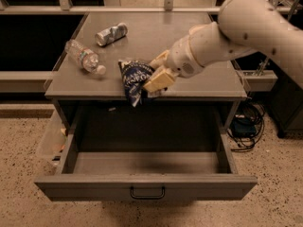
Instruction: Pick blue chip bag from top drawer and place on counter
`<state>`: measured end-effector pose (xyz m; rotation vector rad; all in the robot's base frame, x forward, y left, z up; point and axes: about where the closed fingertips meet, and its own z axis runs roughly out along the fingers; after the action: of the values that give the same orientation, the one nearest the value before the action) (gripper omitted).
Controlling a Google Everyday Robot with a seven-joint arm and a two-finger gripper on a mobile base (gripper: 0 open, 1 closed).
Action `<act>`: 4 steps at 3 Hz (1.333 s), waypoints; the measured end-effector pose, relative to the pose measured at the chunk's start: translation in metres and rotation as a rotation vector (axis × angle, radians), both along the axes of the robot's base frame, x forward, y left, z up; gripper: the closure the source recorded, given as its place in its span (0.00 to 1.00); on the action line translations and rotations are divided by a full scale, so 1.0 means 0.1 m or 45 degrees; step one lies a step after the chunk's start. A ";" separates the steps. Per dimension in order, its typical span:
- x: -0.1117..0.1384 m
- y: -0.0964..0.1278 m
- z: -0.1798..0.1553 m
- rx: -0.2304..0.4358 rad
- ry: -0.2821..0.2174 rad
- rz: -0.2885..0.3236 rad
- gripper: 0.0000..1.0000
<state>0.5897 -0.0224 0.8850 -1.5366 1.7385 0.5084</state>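
Gripper [151,74] low over the front edge of the counter [156,37], reaching in from the right on a white arm [246,27]. Fingers pinched shut on the right side of the blue chip bag [134,79]. Bag just left of the fingers, crumpled, lower end drooping past the counter's lip above the open top drawer [147,186]. Further back on the counter, apart from the bag: a crushed silver can [111,33] and a clear plastic bottle [84,58] lying on its side.
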 end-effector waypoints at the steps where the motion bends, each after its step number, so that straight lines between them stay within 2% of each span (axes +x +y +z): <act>1: 0.46 0.31 -0.15 -0.001 0.017 0.049 1.00; 2: 0.47 0.33 -0.13 -0.002 0.018 0.051 1.00; 4: 0.47 0.33 -0.13 -0.002 0.018 0.051 0.59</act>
<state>0.6372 0.0102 0.8715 -1.5750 1.7217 0.5393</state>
